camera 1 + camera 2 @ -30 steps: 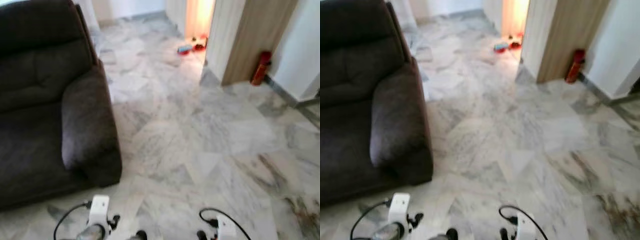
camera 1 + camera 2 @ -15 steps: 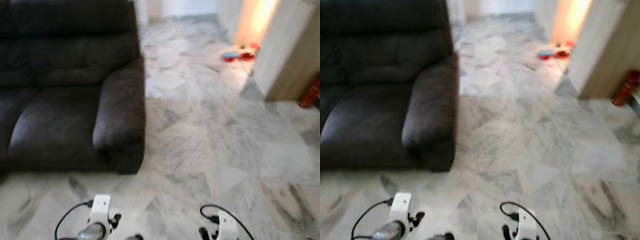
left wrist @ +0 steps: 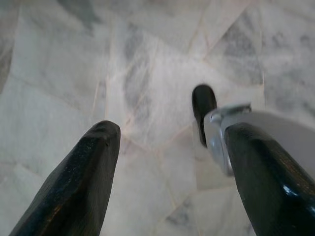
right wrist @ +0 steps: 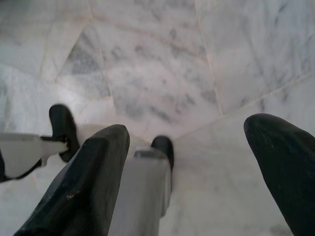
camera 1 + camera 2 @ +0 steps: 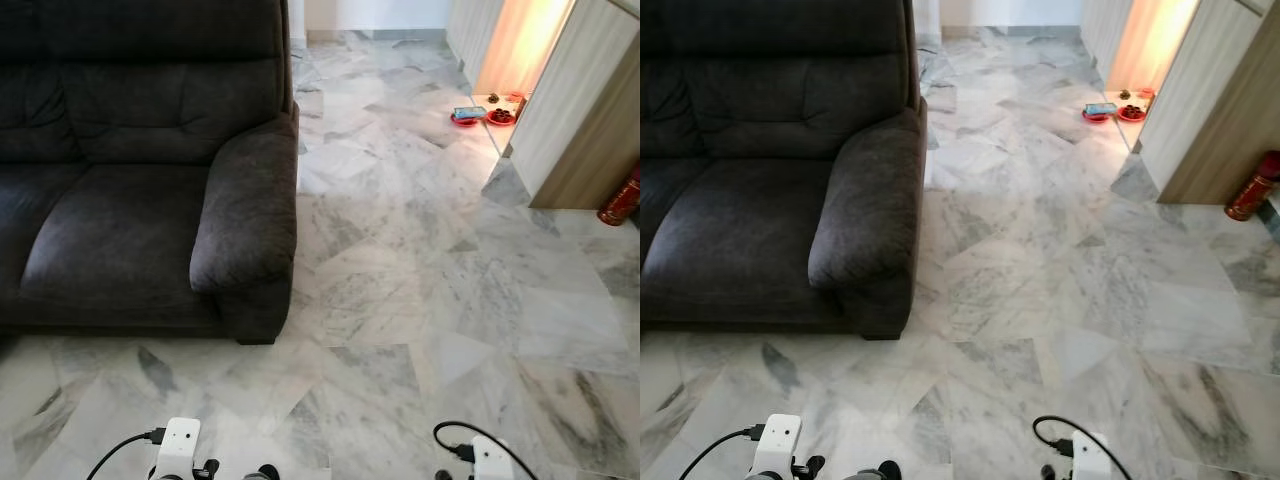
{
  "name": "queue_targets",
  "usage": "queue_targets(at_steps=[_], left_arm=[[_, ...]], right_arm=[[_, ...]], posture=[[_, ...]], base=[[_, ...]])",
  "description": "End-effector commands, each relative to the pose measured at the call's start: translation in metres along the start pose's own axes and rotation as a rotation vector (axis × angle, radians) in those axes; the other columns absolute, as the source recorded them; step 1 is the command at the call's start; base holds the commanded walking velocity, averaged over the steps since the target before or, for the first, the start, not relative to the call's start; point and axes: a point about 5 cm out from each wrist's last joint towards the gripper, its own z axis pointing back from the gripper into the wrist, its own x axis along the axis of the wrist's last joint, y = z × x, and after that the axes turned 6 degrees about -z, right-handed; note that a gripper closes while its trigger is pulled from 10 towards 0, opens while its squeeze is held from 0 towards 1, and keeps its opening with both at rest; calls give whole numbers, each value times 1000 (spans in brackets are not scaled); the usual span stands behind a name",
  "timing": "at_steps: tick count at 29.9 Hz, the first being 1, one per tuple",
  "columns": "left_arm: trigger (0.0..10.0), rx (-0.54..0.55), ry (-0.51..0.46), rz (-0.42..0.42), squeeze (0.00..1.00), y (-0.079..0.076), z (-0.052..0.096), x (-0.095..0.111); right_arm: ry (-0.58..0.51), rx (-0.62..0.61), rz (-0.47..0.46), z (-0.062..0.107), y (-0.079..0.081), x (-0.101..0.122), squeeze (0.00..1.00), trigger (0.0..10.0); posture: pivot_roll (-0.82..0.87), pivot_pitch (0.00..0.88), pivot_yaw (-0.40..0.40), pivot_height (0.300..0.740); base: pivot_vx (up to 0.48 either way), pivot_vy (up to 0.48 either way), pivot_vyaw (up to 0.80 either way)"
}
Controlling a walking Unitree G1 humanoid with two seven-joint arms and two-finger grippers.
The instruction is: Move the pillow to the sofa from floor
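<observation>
The robot is standing on the marble floor [image 5: 400,300], facing a dark brown sofa [image 5: 130,170] that is occupying the left of its head view. The sofa's near armrest [image 5: 245,210] is sitting closest to the robot, and its seat cushions are lying bare. The pillow cannot be located: nothing of that kind is showing on the floor or on the sofa within the head views.

Both arms are hanging low in front of the body. The left gripper [image 3: 167,182] is pointing down at the floor tiles with its two black fingers [image 3: 74,187] spread wide and nothing between them. The right gripper [image 4: 192,182] is likewise pointing at the floor, its fingers [image 4: 78,191] standing wide apart and holding nothing.

Farther off, to the right, a wooden-faced partition [image 5: 585,110] is standing beside a lit doorway. A red fire extinguisher [image 5: 620,198] is resting at its base, and small red dishes [image 5: 482,114] are lying on the floor near the doorway.
</observation>
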Motion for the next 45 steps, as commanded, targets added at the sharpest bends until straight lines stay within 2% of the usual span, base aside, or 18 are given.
queue_targets(at_steps=[1, 5, 8, 12, 23, 25, 28, 36, 45], left_arm=[[10000, -4, 39, 13, 0, -1, 3, -14], [10000, -8, 52, 19, 0, -1, 5, -20], [10000, -6, 68, 28, 0, -1, 8, -28], [10000, -4, 67, 32, 0, -1, 8, -28], [10000, -18, 57, 49, 0, -6, 6, -24], [10000, -18, 58, 49, 0, -5, 6, -24], [10000, -16, 60, 49, 0, -4, 6, -24], [10000, -11, 64, 49, 0, -2, 7, -25], [10000, -14, 65, 50, 0, -2, 6, -25]], right_arm=[[19, -18, -29, 2, -4, -8, 0, 10000], [32, -3, -35, 2, 0, -13, 0, 10000], [43, 33, -25, 1, 12, -16, 0, 10000], [42, 43, -18, 1, 14, -15, 0, 10000], [-7, 75, -22, -3, 22, 3, 0, 10000], [-12, 74, 23, -4, 23, 5, 0, 10000], [-35, 85, 15, -4, 26, 9, 0, 10000], [-14, 94, 4, -3, 27, 3, 0, 10000], [-7, 102, -32, -3, 28, 1, 0, 10000]], posture=[[27, 118, 11, 740], [31, 113, 11, 740], [30, 108, 9, 740], [34, 105, 9, 740], [40, 113, 1, 740], [39, 125, 1, 740], [39, 138, 0, 740], [38, 159, 2, 740], [37, 172, 5, 740]], base=[[0, 0, 0], [0, 0, 0], [0, 0, 0], [0, 0, 0], [0, 0, 0], [0, 0, 0], [0, 0, 604], [0, 0, 764], [0, 91, 92]])
